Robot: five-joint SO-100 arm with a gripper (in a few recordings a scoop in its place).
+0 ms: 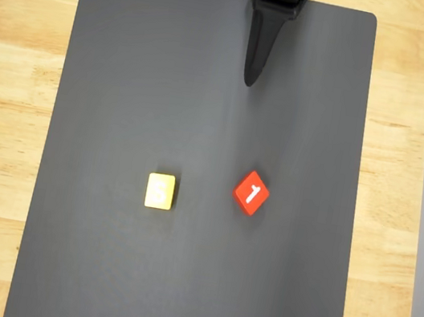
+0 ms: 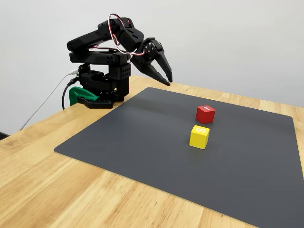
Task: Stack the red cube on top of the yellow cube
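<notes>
The red cube (image 1: 251,193) (image 2: 205,114) rests on the dark mat with a white "1" on its top face, turned diagonally in the overhead view. The yellow cube (image 1: 160,191) (image 2: 199,137) sits on the mat a short way from it, to its left in the overhead view, with a faint pale mark on top. The two cubes do not touch. My black gripper (image 1: 250,79) (image 2: 167,80) hangs in the air above the mat's far end, well away from both cubes. Its fingers are together and hold nothing.
The dark grey mat (image 1: 129,71) (image 2: 118,137) covers most of the light wooden table (image 1: 3,91) (image 2: 47,190). The arm's base (image 2: 102,85) with a green clamp and cables stands at the table's back edge.
</notes>
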